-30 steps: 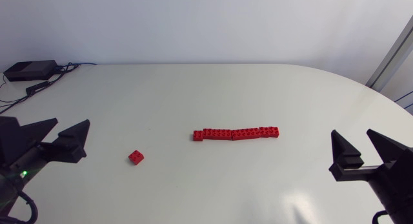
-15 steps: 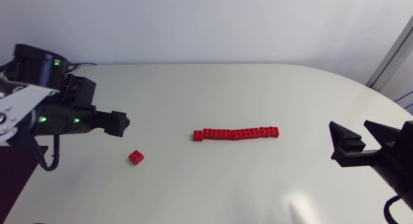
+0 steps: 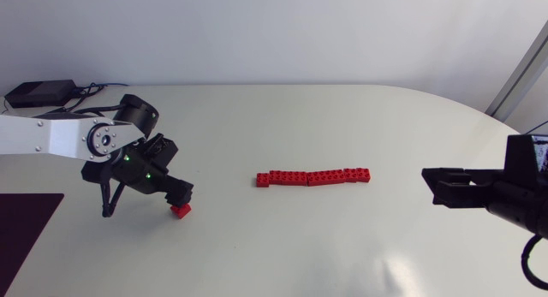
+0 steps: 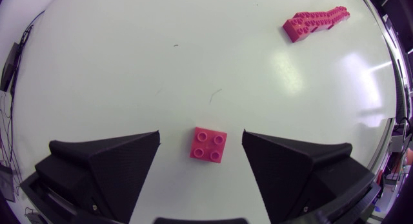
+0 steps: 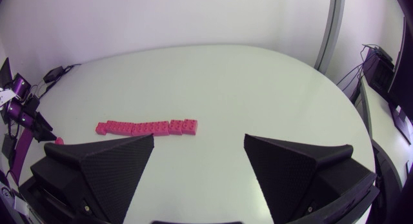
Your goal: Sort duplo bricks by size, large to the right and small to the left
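Note:
A small red square brick (image 4: 208,145) lies on the white table between the fingers of my left gripper (image 4: 201,140), with a gap on each side, so the gripper is open around it. From above, the left gripper (image 3: 178,197) hangs right over that brick (image 3: 180,210) at the table's left. A row of several red bricks (image 3: 312,176) joined end to end lies at the middle, and also shows in the wrist views as the row (image 4: 315,22) and the row (image 5: 148,127). My right gripper (image 3: 431,187) stands open and empty to the right of the row, seen as the right gripper (image 5: 199,143) in its own view.
A black box with cables (image 3: 38,93) sits at the table's far left corner. The bare white tabletop (image 3: 282,126) stretches around the bricks.
My left arm has swung in from the left edge and come down over the small brick, its fingers a little narrower. The right arm has turned slightly toward the row.

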